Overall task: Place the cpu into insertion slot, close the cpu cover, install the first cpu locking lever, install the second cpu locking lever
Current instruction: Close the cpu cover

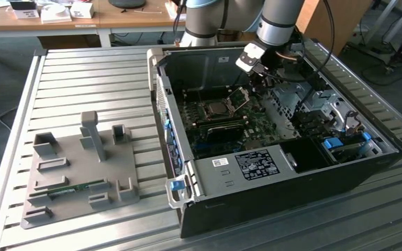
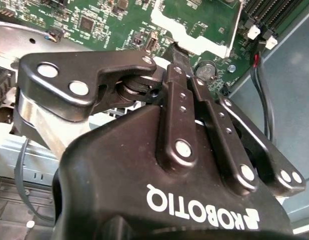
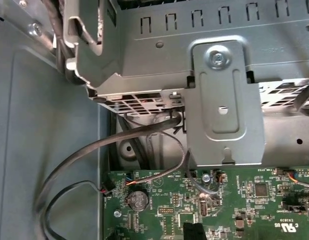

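Cpu (image 1: 219,109): appears seated flat in insertion slot (image 1: 202,113), on board (image 1: 274,125) inside computer case (image 1: 257,198).

Cpu cover (image 1: 240,97): not closed. It stands tilted up from the slot's edge on the exterior view's right.

Levers: too small to tell.

Gripper (image 1: 260,73): off the slot on that same side, beyond the cover and above the board, so the cover sits btwn gripper and cpu. In the second wrist view, gripper (image 2: 175,49) points at the board, fingertips together, nothing visible btwn them.

Judgement: placement looks done, cover closing outstanding. The cover is the task item nearest the gripper.
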Tool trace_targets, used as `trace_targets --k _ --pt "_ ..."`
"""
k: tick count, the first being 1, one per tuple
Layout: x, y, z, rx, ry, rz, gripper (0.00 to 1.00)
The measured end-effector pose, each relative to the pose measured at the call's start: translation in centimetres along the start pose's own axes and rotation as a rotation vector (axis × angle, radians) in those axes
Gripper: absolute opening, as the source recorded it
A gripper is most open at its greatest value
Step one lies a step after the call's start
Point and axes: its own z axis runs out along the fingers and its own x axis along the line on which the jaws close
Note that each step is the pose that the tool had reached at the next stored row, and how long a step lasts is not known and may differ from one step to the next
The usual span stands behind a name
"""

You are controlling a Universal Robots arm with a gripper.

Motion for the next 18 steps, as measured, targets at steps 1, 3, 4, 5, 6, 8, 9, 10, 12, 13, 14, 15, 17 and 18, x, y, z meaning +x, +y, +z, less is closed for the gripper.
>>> trace_targets --k 1,3,4,5,6,8,9,10,12,13,14,15,17,18 --pt "0.14 -0.01 0.02 0.0 0.0002 0.0 0.11" --pt "0.32 -0.02 0.06 0.0 0.0003 0.0 0.11" --pt "0.36 -0.04 0.08 0.0 0.0004 0.0 0.11" --pt "0.37 -0.09 0.09 0.0 0.0005 0.0 0.11" --pt "0.37 -0.18 0.1 -0.0001 0.0006 0.0 0.11" --pt "0.35 -0.46 0.11 0.0 0.0003 0.0 0.11" --pt "0.34 -0.62 0.1 0.0001 0.0001 0.0 0.11" --pt "0.33 -0.78 0.1 0.0 0.0002 0.0 0.11" --pt "0.31 -1.17 0.1 0.0 0.0002 0.0 0.11" --pt "0.29 -1.38 0.09 0.0001 0.0003 0.0 0.11" --pt "0.28 -1.6 0.09 0.0 0.0003 0.0 0.11" --pt "0.26 -1.84 0.08 0.0 0.0003 0.0 0.11" --pt "0.22 -2.45 0.06 0.0 0.0004 0.0 0.11" --pt "0.2 -2.76 0.05 0.0 0.0003 0.0 0.11"
